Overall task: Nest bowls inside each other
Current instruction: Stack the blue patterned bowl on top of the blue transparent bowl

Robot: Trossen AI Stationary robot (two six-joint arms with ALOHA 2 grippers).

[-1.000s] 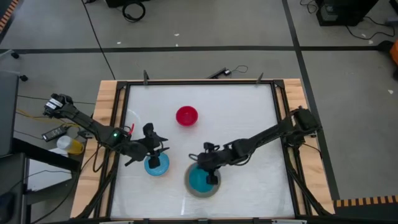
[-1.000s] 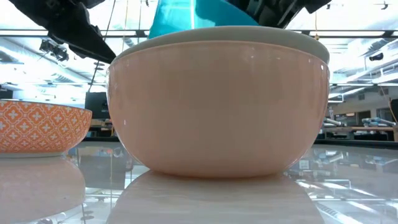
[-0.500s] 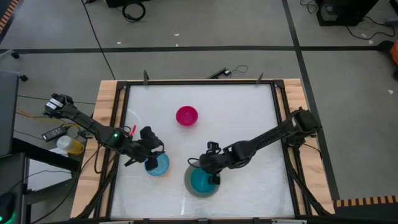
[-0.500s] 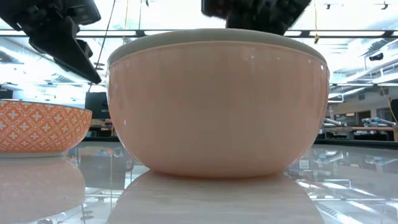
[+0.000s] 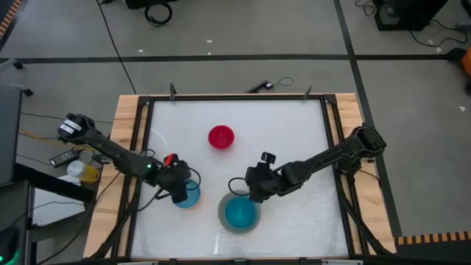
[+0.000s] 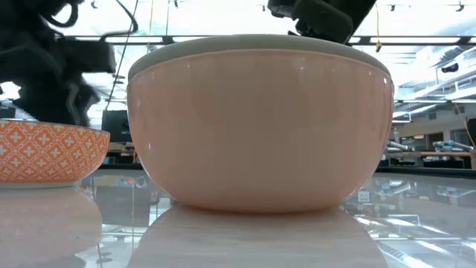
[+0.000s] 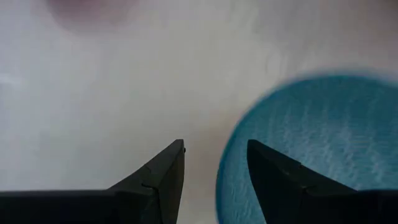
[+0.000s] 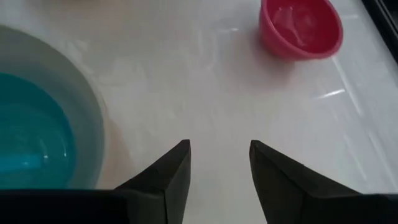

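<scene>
Lower centre: right gripper [image 5: 254,193] open, empty, above teal bowl [image 5: 239,213]; left gripper [image 5: 179,193] open at blue bowl [image 5: 188,194]; white table [image 5: 287,132].

I see a lab or robot workshop: the white table [image 5: 287,125] sits in a wooden frame [image 5: 125,118] on grey floor [image 5: 243,29] marked with dark tape lines [image 5: 221,57], cables [image 5: 157,12] lie about, and behind are ceiling strip lights [image 6: 435,56] and workbenches [image 6: 431,155].
</scene>
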